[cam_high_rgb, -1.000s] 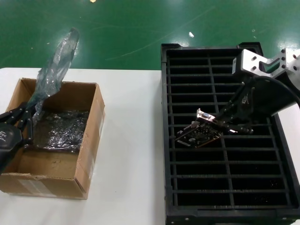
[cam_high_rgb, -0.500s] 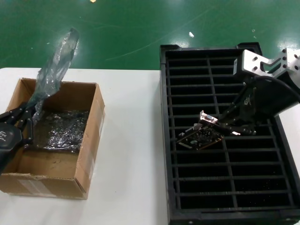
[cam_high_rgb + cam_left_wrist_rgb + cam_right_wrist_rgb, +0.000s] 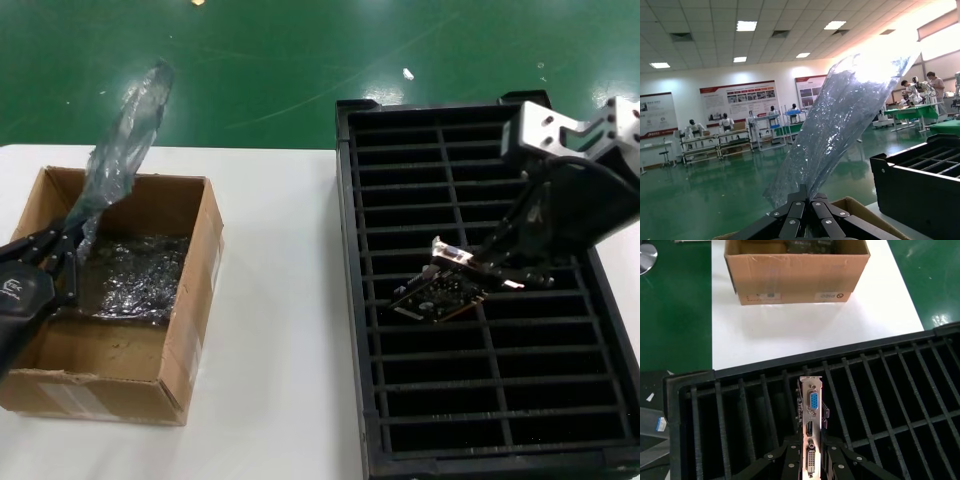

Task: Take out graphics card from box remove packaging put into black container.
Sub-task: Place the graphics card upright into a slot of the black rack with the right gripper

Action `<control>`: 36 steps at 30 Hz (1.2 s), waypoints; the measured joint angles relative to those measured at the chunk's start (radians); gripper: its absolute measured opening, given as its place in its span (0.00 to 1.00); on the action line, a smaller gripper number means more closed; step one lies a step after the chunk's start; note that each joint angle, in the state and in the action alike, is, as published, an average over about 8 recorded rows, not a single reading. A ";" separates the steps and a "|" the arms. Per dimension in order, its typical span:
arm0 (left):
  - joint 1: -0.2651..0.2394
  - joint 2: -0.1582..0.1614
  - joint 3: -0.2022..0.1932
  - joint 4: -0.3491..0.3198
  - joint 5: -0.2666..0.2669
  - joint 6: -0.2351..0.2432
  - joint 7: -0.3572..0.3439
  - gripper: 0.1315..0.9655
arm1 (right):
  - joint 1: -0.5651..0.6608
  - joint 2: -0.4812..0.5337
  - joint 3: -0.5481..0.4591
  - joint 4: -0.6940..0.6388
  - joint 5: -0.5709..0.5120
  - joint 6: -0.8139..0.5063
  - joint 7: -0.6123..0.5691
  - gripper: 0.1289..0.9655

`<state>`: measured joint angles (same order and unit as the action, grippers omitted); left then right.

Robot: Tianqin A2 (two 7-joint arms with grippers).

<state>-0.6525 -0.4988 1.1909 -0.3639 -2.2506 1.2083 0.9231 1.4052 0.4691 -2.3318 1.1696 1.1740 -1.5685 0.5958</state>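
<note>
Jaws of the right gripper [image 3: 487, 277] clamp the graphics card [image 3: 438, 291], still held over the black container [image 3: 352, 300] mid-frame; left gripper [image 3: 62, 250] pinches the packaging [image 3: 125, 140].

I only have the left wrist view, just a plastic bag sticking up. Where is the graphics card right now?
Observer: The right end effector holds the graphics card tilted over the black container, not seated in a slot.
Operator: Gripped where?
Observer: At the silver bracket end; the blue port shows beyond the fingers.
Operator: And my bag?
Observer: The left end effector pinches the packaging above the box.
</note>
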 joint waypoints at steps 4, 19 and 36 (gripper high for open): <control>-0.021 -0.005 0.003 0.042 0.002 0.013 0.014 0.01 | 0.017 -0.015 -0.032 -0.021 0.008 -0.001 0.000 0.07; -0.112 -0.039 0.012 0.229 0.016 0.062 0.076 0.01 | 0.100 -0.136 -0.196 -0.121 0.011 -0.001 -0.019 0.07; -0.147 -0.061 0.012 0.305 0.025 0.066 0.095 0.01 | 0.110 -0.306 -0.263 -0.168 -0.131 0.010 -0.082 0.07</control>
<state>-0.7996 -0.5593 1.2024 -0.0586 -2.2252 1.2739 1.0184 1.5153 0.1634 -2.5951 1.0018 1.0435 -1.5589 0.5136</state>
